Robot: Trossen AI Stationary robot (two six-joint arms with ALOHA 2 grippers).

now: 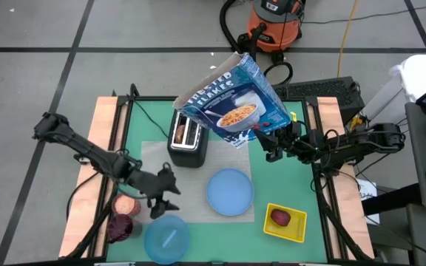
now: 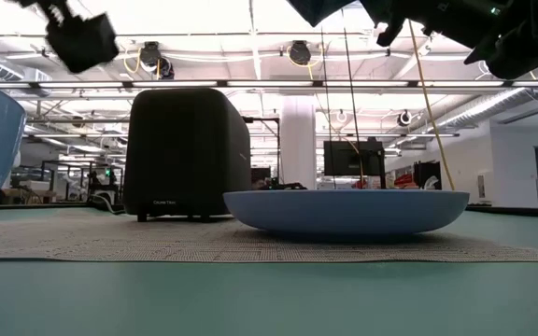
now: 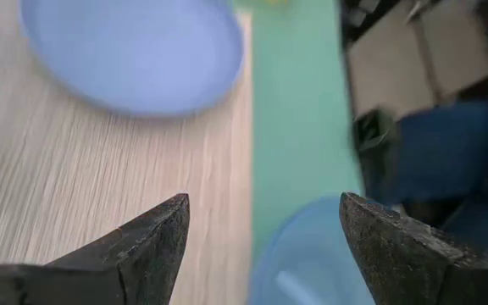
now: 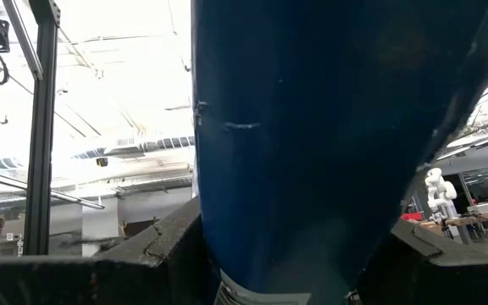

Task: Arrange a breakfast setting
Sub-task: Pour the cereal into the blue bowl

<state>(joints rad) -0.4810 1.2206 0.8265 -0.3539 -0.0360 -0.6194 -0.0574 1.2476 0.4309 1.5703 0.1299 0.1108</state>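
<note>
holding the cereal box clamped in my right gripper, lifted high off the table and tilted, above the toaster and the far end of the grey mat. left gripper hangs with fingers spread and nothing between them, over the mat. bowl sits just ahead of those fingers, plate beyond them. a pinkish-topped container and a dark maroon-topped one beside the left wrist. a red fruit on the yellow tray.

Bright overhead ceiling strip lights, left wrist view motion-blurred, low view foreground soft, backlit glare
</note>
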